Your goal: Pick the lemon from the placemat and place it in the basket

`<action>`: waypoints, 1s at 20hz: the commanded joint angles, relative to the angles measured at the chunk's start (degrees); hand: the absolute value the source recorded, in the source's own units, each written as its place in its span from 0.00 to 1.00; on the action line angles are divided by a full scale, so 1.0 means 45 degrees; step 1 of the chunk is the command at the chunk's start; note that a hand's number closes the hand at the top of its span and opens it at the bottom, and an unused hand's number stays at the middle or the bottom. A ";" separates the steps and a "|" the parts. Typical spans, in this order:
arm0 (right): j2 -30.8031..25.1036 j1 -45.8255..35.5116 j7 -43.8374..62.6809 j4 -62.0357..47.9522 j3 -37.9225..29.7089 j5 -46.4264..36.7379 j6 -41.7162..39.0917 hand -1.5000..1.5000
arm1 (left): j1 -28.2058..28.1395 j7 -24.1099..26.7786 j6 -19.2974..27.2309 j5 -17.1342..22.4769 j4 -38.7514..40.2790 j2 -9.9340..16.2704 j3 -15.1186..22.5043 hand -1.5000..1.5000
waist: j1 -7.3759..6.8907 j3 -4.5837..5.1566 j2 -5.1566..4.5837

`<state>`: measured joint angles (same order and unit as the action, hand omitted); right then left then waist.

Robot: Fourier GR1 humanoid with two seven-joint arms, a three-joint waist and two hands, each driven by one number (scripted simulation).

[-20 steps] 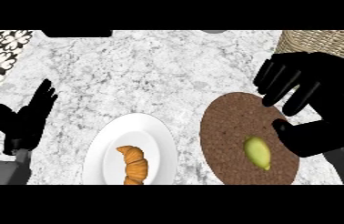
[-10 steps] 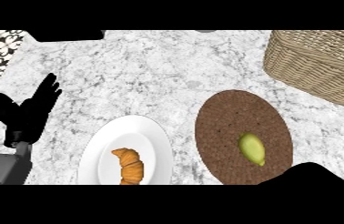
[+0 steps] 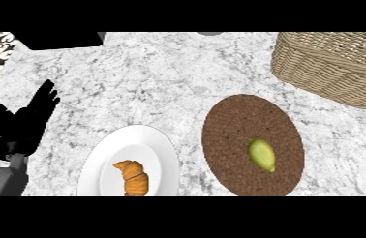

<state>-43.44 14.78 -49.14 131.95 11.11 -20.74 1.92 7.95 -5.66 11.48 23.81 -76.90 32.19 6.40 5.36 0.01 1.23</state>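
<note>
A yellow-green lemon (image 3: 262, 154) lies on the round brown placemat (image 3: 236, 121), toward its lower right. The woven basket (image 3: 325, 65) stands at the upper right of the counter, apart from the placemat. My left hand (image 3: 28, 123) rests open at the view's left edge, fingers pointing up, far from the lemon. My right hand does not show in this view.
A white plate (image 3: 154, 145) with a croissant (image 3: 133, 176) sits left of the placemat. A dark object (image 3: 61, 39) lies along the counter's far edge at the upper left, with a patterned item (image 3: 6, 41) in the corner.
My right hand, which hung over the placemat and basket, has drawn back down and out of view. The basket is no longer hidden by the hand. The left hand has barely shifted.
</note>
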 commanded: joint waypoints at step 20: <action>-0.1938 0.4162 -0.2857 -0.2294 -1.0575 0.3163 -0.4962 0.00 | 0.0359 -0.0665 -0.0670 -0.0495 -0.0623 -0.0417 -0.0113 0.50 | -0.1076 -0.0007 -0.0239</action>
<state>-50.33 35.32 -53.60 128.71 -31.83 -11.53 -13.91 9.47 -7.76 9.93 20.94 -78.90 29.98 6.77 1.56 0.00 0.28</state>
